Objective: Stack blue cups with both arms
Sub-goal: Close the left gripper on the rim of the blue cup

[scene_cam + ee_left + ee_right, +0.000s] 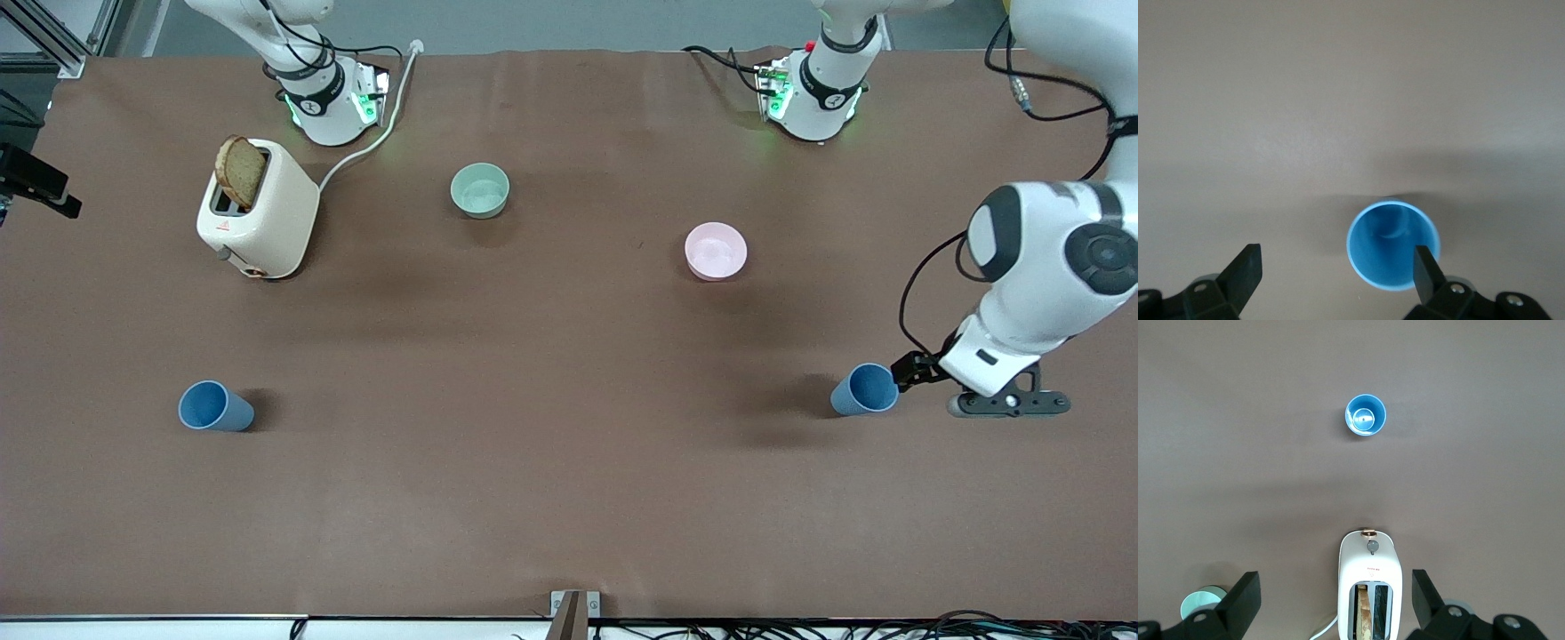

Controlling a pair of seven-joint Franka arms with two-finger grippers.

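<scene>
Two blue cups stand upright on the brown table. One cup (864, 389) is near the left arm's end, the other (216, 407) near the right arm's end. My left gripper (917, 368) is well above the table beside the first cup, on its side toward the left arm's end. In the left wrist view my left gripper (1336, 259) is open and empty, with one finger (1426, 270) over the rim of the cup (1393, 245). My right gripper (1335, 581) is open and empty, high over the toaster (1368, 587), and partly out of the front view. The second cup (1366, 415) shows in its view.
A white toaster (258, 218) with a bread slice (240, 172) stands near the right arm's base, its white cord running to the table's edge. A pale green bowl (480, 189) and a pink bowl (716, 250) sit in the middle, nearer the bases than the cups.
</scene>
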